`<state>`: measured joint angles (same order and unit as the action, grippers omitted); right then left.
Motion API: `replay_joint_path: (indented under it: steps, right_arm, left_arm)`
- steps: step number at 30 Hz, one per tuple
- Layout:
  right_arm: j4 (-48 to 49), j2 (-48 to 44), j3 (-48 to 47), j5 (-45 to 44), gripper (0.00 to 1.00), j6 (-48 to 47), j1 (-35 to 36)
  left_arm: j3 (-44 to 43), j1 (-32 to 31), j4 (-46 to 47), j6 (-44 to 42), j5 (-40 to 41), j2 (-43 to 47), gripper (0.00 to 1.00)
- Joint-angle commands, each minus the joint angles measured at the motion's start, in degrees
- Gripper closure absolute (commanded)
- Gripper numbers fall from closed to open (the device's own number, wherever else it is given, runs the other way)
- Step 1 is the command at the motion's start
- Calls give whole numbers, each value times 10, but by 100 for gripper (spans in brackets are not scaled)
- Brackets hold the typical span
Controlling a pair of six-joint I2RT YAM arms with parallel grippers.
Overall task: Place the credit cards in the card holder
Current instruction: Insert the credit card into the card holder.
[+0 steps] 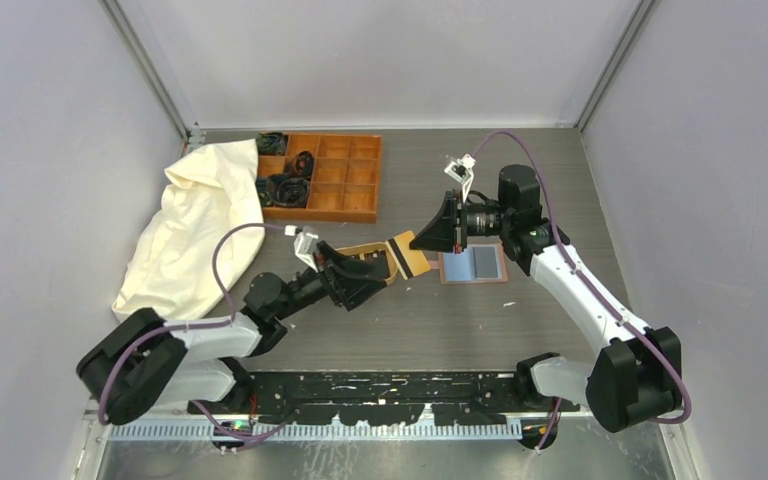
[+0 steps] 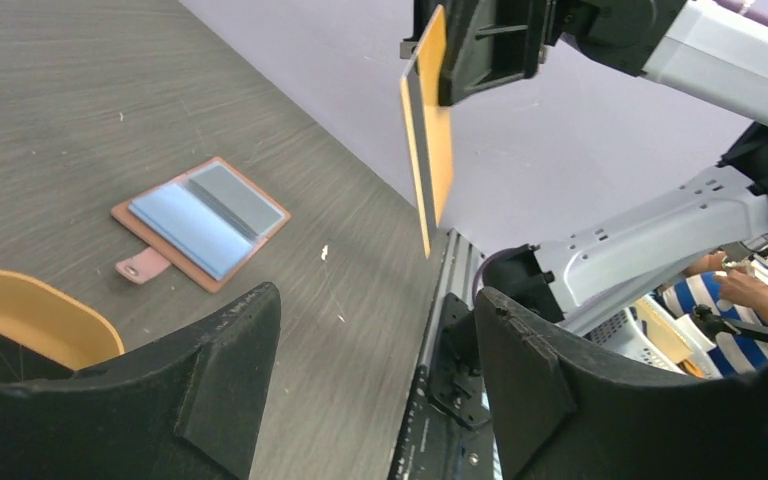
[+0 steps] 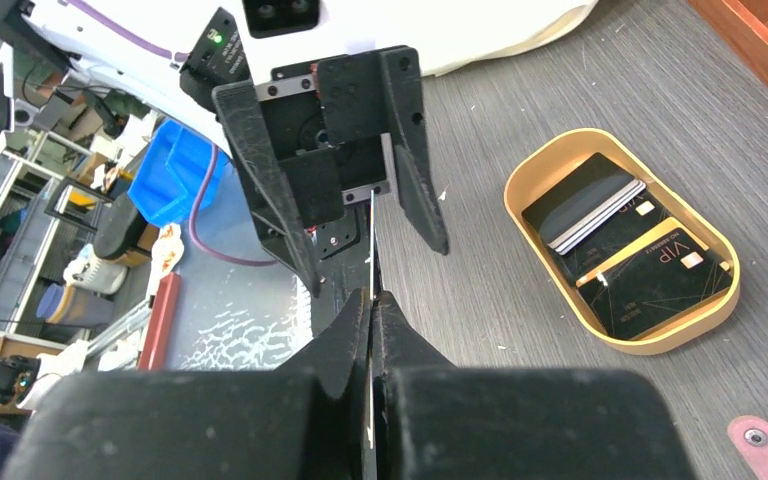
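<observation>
Top external view takes in the whole worktop [image 1: 560, 170]: cream cloth bag [image 1: 195, 230] at left, orange compartment box [image 1: 335, 175] at the back, card holder [image 1: 473, 265] lying open and flat right of centre. Right wrist view alone looks into the oval tray [image 3: 650, 345]: black credit cards [image 3: 650, 280] stacked inside. Left wrist view shows a pale blue card [image 2: 185, 225] tucked in the holder. Noted: right fingers [image 3: 345, 345] pinched tight on one gold-faced card [image 2: 430, 130], raised off the worktop, just left of the holder. Noted: left fingers [image 2: 230, 370] spread wide, empty, facing that card, not touching it.
</observation>
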<state>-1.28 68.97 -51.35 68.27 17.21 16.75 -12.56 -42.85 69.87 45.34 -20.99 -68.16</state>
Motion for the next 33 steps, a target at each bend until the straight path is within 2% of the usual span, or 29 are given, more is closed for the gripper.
replay_joint_path:
  steps: [1, 6, 8, 10, 11, 13, 14, 15, 16, 17, 18, 20, 22, 24, 29, 31, 33]
  right_arm:
    - [36, -9, -1, 26, 99, -5, -1]
    - [37, -6, -1, 30, 99, -3, -1]
    - [37, -6, -1, 33, 99, -2, 0]
    - [37, -6, -2, 34, 99, -3, 1]
    - [37, -6, -2, 35, 99, -3, 1]
    - [37, -7, -2, 35, 99, -3, 1]
    - [37, -8, -2, 34, 99, -3, 1]
    - [35, -9, -2, 33, 99, -5, 1]
    - [30, -10, -2, 29, 93, -10, 1]
    - [19, -13, -4, 25, 79, -22, 0]
    - [-20, -17, -10, 16, 60, -48, -2]
    - [-122, -28, -41, -21, 33, -154, -12]
    - [-202, -38, -63, -78, 17, -233, -26]
    - [-226, -48, -67, -145, 2, -257, -44]
    - [-178, -56, -48, -327, 0, -213, -97]
    - [-177, -43, -47, -394, 1, -221, -110]
    - [-205, -12, -61, -420, 0, -235, -126]
  left_arm:
    - [-58, -11, 121, -28, 2, -60, 30]
    - [-114, -24, 121, -21, -15, -112, 35]
    - [-128, -24, 121, -12, -20, -128, 41]
    - [-139, -24, 121, -4, -22, -144, 53]
    - [-144, -24, 121, 0, -24, -152, 63]
    - [-152, -24, 121, 9, -33, -168, 93]
    - [-156, -23, 121, 12, -39, -174, 99]
    - [-158, -22, 121, 15, -48, -179, 100]
    - [-159, -21, 121, 18, -55, -183, 100]
    - [-160, -18, 121, 21, -61, -185, 100]
    - [-160, -15, 121, 28, -68, -187, 100]
    - [-157, 2, 121, 51, -79, -192, 100]
    - [-152, 17, 121, 87, -93, -204, 100]
    - [-151, 28, 120, 116, -108, -220, 100]
    - [-165, 28, 82, 139, -127, -258, 100]
    - [-172, 27, 39, 132, -125, -263, 100]
    - [-181, 24, -31, 108, -115, -258, 100]
